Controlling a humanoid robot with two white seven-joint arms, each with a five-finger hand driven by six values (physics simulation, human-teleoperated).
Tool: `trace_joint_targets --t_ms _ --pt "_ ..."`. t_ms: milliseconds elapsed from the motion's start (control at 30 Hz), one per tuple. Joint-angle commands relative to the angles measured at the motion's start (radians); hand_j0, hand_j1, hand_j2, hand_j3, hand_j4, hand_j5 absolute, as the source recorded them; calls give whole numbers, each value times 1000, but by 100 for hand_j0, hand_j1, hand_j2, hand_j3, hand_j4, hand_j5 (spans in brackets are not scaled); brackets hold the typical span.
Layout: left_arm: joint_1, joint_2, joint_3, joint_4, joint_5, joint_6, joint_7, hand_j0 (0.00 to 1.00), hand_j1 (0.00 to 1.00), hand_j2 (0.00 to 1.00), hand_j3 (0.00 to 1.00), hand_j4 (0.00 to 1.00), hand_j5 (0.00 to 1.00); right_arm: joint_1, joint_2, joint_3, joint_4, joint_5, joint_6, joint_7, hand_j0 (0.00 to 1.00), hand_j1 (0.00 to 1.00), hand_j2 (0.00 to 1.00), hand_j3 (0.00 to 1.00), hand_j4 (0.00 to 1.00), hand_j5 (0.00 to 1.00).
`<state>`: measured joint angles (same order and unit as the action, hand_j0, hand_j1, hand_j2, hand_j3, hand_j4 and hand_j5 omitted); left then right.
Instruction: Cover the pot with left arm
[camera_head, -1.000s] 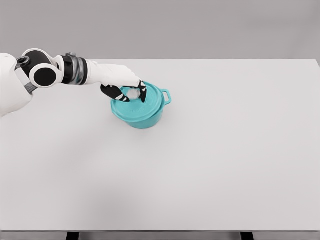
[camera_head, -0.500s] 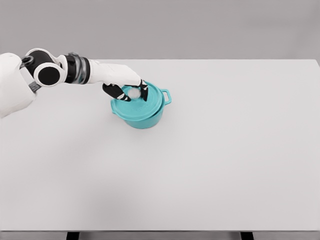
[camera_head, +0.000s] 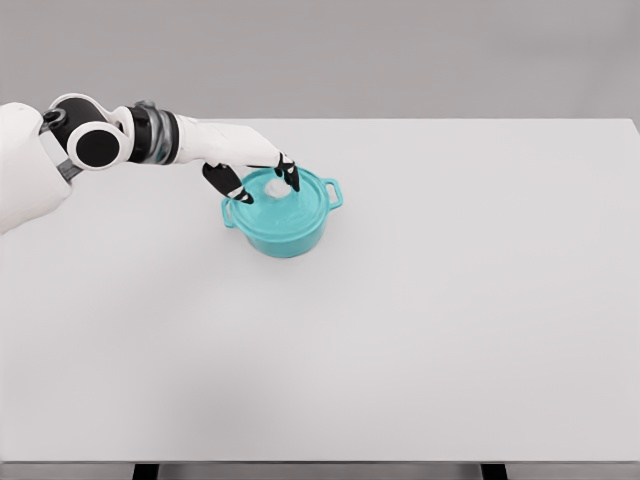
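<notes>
The left hand (camera_head: 258, 176) sits in the upper left of the frame, just above the lid (camera_head: 283, 204), with its dark fingers (camera_head: 222, 181) spread open on either side of the pale round knob (camera_head: 276, 188) at the lid's middle. The fingers no longer grasp the knob, one clear of it on its left side and another touching its upper right. The white forearm runs off to the left, past a black-banded wrist to the shoulder at the frame's left edge.

The teal lid lies flat on the teal pot (camera_head: 285, 230), covering its opening, rim to rim as far as can be told. A small loop handle sticks out on the pot's right side and another shows at its left.

The pot stands on the white tabletop (camera_head: 420, 320), left of centre and toward the far edge.
</notes>
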<state>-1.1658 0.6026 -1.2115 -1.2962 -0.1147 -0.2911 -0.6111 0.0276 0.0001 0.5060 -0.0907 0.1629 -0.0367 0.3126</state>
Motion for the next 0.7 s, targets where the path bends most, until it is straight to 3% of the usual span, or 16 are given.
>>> trace_joint_targets --t_ms 0,67,167,300,367,533,667 --pt "0 0 1 2 3 1 0 76 76 76 76 76 76 0 0 0 0 0 0 0 100 100 100 100 100 100" --pt "-2 0 1 2 3 1 0 79 79 79 79 79 79 0 0 0 0 0 0 0 100 100 100 100 100 100" --pt "-29 20 9 2 7 -3 0 100 100 100 100 100 100 0 0 0 0 0 0 0 100 100 100 100 100 100" --pt "-43 77 61 5 13 0 0 100 100 100 100 100 100 0 0 0 0 0 0 0 100 100 100 100 100 100" --pt "-38 103 70 57 13 0 0 100 100 100 100 100 100 0 0 0 0 0 0 0 100 100 100 100 100 100" --pt "-31 114 70 288 7 -6 0 100 100 100 100 100 100 0 0 0 0 0 0 0 100 100 100 100 100 100" --pt "-26 112 70 357 3 -10 0 100 100 100 100 100 100 0 0 0 0 0 0 0 100 100 100 100 100 100"
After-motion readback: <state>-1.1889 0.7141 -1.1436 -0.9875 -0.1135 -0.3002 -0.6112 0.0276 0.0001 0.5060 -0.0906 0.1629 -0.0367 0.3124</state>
